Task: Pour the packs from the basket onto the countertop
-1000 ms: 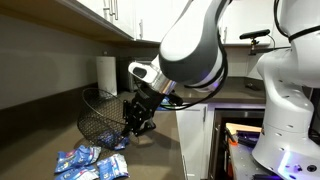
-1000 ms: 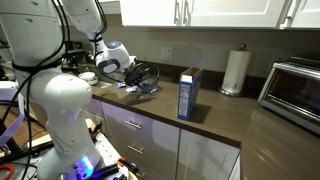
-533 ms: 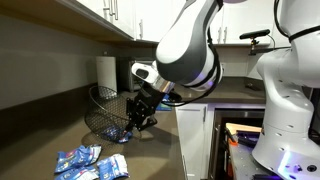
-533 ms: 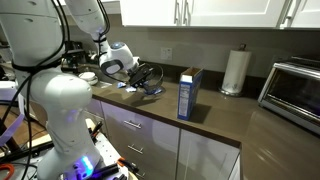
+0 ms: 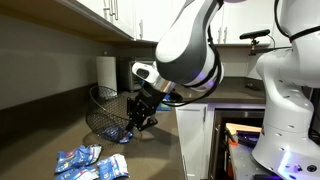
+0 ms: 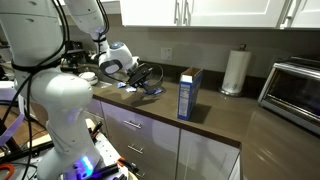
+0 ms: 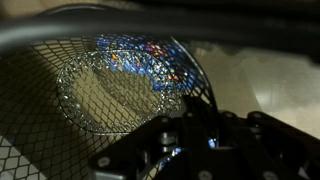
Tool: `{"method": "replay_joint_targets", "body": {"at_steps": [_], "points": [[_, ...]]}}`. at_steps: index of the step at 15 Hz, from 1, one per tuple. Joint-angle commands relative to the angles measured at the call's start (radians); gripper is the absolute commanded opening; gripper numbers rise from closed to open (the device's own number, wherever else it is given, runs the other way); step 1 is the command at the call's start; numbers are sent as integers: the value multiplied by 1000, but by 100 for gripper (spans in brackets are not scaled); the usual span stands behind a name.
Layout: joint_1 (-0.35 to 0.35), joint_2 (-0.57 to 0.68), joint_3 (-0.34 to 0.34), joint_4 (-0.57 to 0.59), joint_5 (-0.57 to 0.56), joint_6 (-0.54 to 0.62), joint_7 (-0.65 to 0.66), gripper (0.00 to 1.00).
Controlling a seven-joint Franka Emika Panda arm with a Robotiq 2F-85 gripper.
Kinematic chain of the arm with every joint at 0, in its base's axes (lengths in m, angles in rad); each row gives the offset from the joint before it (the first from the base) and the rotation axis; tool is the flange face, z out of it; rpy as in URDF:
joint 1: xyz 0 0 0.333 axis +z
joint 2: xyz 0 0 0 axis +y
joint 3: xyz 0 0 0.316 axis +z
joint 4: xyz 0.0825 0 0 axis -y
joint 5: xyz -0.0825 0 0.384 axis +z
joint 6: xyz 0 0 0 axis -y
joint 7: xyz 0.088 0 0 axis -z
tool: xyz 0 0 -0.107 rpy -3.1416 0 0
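Note:
The black wire-mesh basket [image 5: 103, 113] is tilted on its side over the countertop [image 5: 150, 160]. It also shows in an exterior view [image 6: 146, 74]. My gripper [image 5: 137, 120] is shut on the basket's rim. Several blue packs [image 5: 88, 161] lie on the countertop in front of the basket, and one lies just inside its mouth [image 5: 116, 135]. In the wrist view my gripper [image 7: 190, 128] clamps the rim, and the mesh [image 7: 60, 100] fills the frame. Blue packs [image 7: 145, 55] show through it. A pack is still inside.
A tall blue-and-white box [image 6: 188, 93] stands on the countertop [image 6: 230, 120]. A paper towel roll [image 6: 235, 71] stands by the back wall, also seen behind the basket [image 5: 105, 72]. A toaster oven [image 6: 295, 92] sits at the far end. Cabinets hang overhead.
The arm and the held basket shifted slightly a second ago, the basket tipping a little more. Nothing has moved in the last half second.

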Motion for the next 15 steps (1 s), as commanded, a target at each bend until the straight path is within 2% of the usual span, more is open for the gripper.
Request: {"method": "replay_joint_targets", "body": {"at_steps": [1, 6, 15], "points": [[5, -1, 2, -2, 9, -11, 1, 3], [27, -18, 11, -11, 35, -40, 7, 3], [108, -36, 31, -29, 157, 13, -7, 3]]}}
